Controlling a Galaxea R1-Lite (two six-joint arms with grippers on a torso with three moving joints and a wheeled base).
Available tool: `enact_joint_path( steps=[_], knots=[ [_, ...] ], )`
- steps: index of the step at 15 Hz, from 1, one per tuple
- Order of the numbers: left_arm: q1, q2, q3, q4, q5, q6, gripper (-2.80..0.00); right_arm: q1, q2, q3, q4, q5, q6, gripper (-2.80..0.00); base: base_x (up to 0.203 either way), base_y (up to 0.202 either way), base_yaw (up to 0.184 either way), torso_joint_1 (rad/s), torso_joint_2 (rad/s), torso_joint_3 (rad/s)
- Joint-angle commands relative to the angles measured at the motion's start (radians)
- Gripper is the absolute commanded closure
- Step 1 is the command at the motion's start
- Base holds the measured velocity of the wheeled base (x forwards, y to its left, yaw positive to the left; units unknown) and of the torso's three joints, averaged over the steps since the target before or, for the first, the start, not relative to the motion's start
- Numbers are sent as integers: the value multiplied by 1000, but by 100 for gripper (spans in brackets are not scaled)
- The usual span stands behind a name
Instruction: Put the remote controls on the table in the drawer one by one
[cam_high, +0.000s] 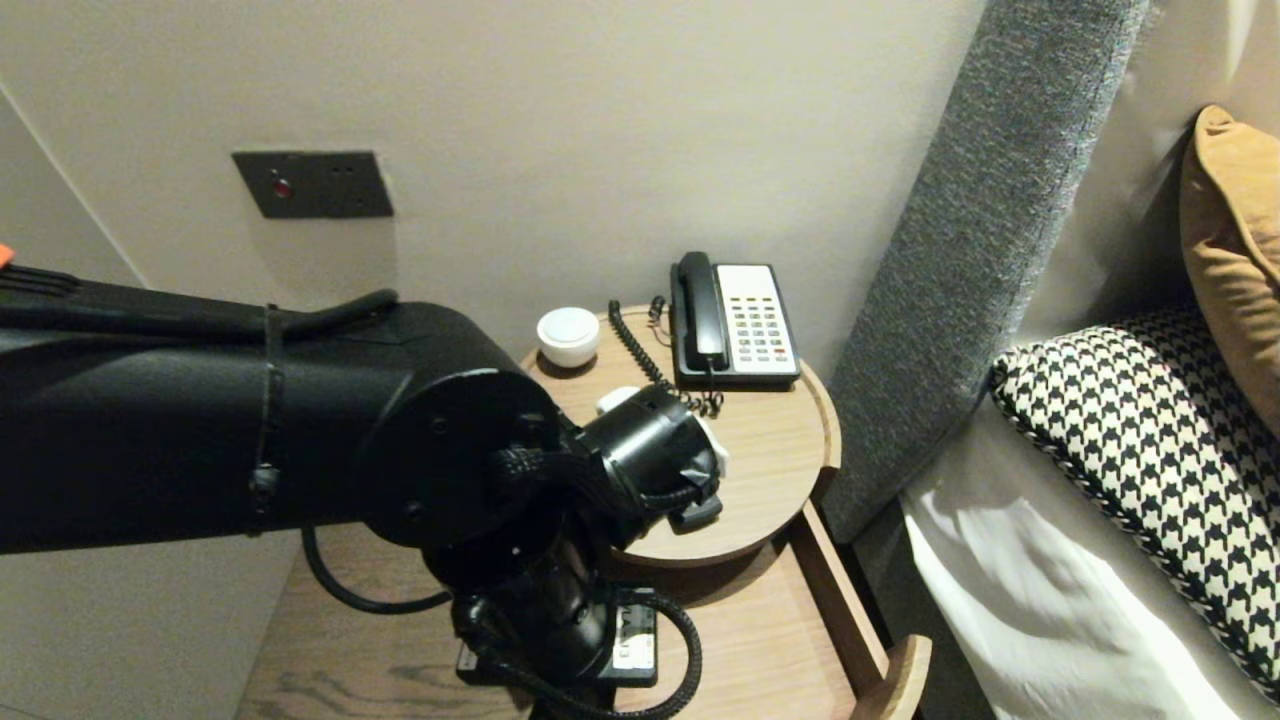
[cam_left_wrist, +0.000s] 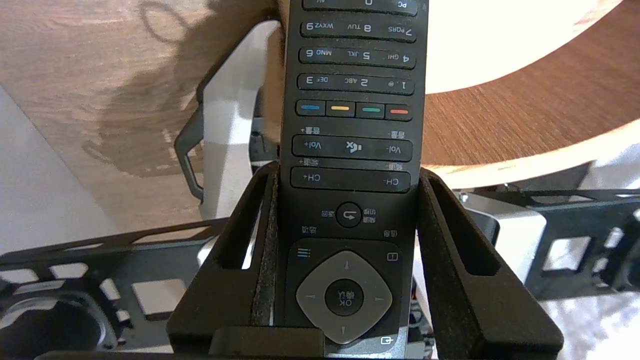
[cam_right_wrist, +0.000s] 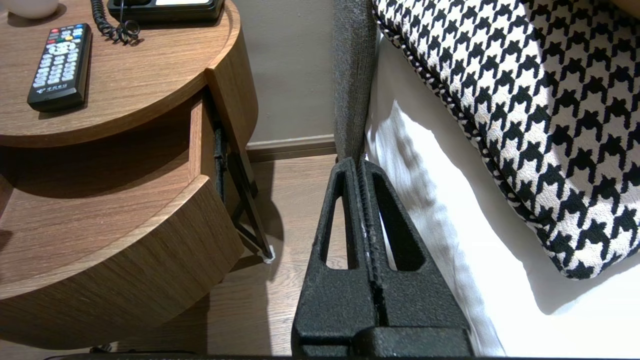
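Black remote control (cam_left_wrist: 350, 150): clamped across its middle between the two black fingers of the left gripper (cam_left_wrist: 347, 172), with the keypad facing the wrist camera.
Left gripper: closed on the remote, just in front of and below the round wooden tabletop (cam_high: 770, 450), over the open wooden drawer (cam_high: 760, 620).
On the tabletop: a second black remote (cam_right_wrist: 60, 65), a black-and-white corded telephone (cam_high: 735, 320) and a small white lidded pot (cam_high: 568, 335).
Right gripper (cam_right_wrist: 360, 165): fingers pressed together, parked low beside the tabletop, near the white bed sheet (cam_right_wrist: 450, 225).
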Motion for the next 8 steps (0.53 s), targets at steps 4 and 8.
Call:
enact_joint_path(
  steps=[4,8],
  knots=[
    [-13,117,-6,-43,10,-8,0,0,0,40,-1,0,0,0,0,0,0,0,0,0],
    [-12,158,-8,-92,10,-8,0,0,0,40,-1,0,0,0,0,0,0,0,0,0]
  ],
)
